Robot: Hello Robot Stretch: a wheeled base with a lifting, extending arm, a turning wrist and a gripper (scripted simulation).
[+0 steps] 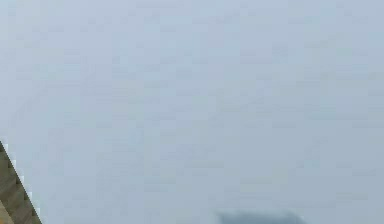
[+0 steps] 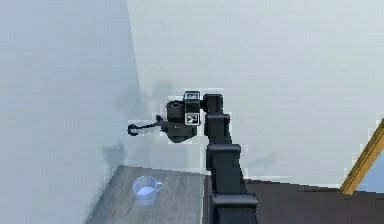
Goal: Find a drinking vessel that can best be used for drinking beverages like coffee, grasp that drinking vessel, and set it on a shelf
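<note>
In the arm side view a small pale blue-white cup [image 2: 148, 188] stands on a grey tabletop [image 2: 180, 185] near the corner of two pale walls. The dark arm [image 2: 225, 165] rises from the bottom edge, and its gripper [image 2: 131, 128] points toward the view's left, well above the cup. Only bare wall lies behind the fingers [image 2: 140, 127], so the gripper holds nothing.
A pale wall spans the forward view, with a brown wooden strip [image 1: 12, 195] in the bottom left corner. In the arm side view a slanted wooden frame [image 2: 365, 160] stands at the right edge, with dark floor [image 2: 300, 200] beside the table.
</note>
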